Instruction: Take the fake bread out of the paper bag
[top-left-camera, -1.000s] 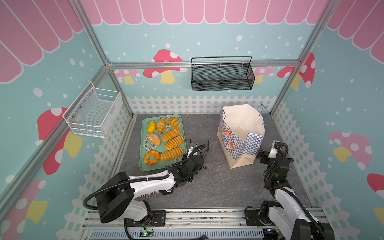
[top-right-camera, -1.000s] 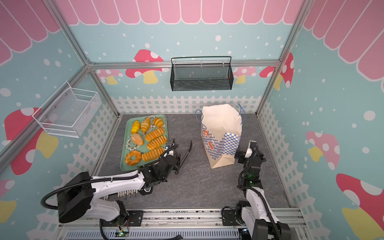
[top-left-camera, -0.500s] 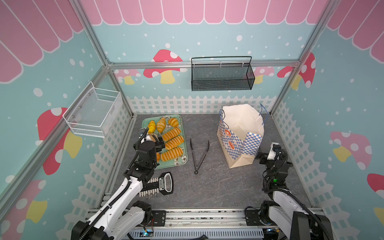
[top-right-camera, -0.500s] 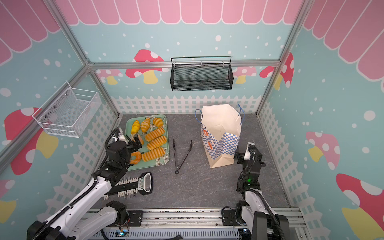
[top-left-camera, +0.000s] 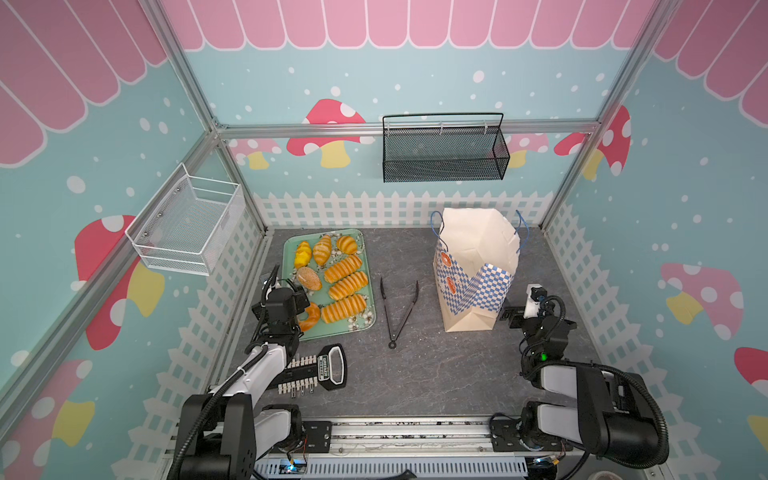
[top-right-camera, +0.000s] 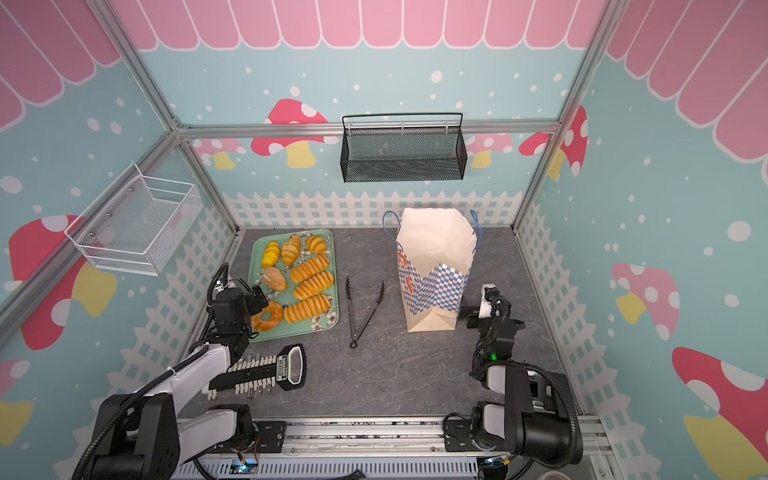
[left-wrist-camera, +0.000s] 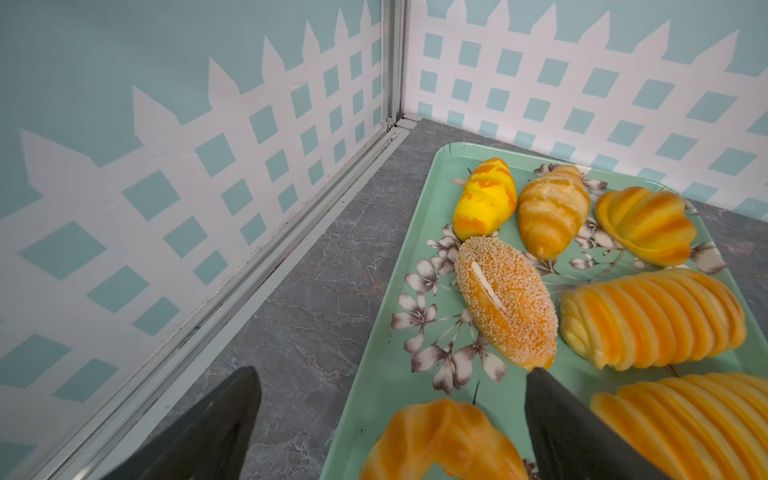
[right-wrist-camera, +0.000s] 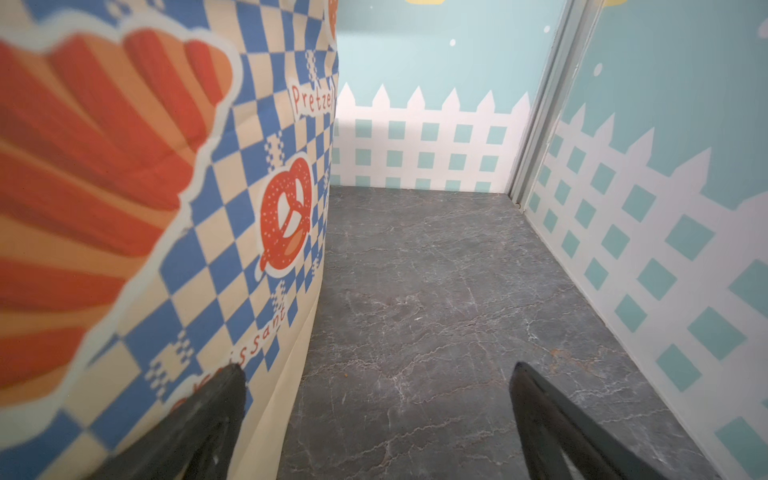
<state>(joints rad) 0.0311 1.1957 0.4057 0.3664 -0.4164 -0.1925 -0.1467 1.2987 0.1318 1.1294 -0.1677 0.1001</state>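
Where blue-and-white checks band the tall cream paper bag (right-wrist-camera: 257, 124), red lettering reads "Pretzel" by a speckled pretzel logo (right-wrist-camera: 286, 216). The glossy golden-orange toy bread (left-wrist-camera: 648, 316), ribbed, seeded or ring-shaped, lies on the mint floral tray (left-wrist-camera: 374, 415), well apart from the bag. The left gripper (left-wrist-camera: 392, 372) and right gripper (right-wrist-camera: 376, 368) both gape wide, empty.

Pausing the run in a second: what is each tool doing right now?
Left tool: open, holding nothing, above the edge of the mint-green flowered tray.
Right tool: open, holding nothing, beside the cream paper bag with blue checks.
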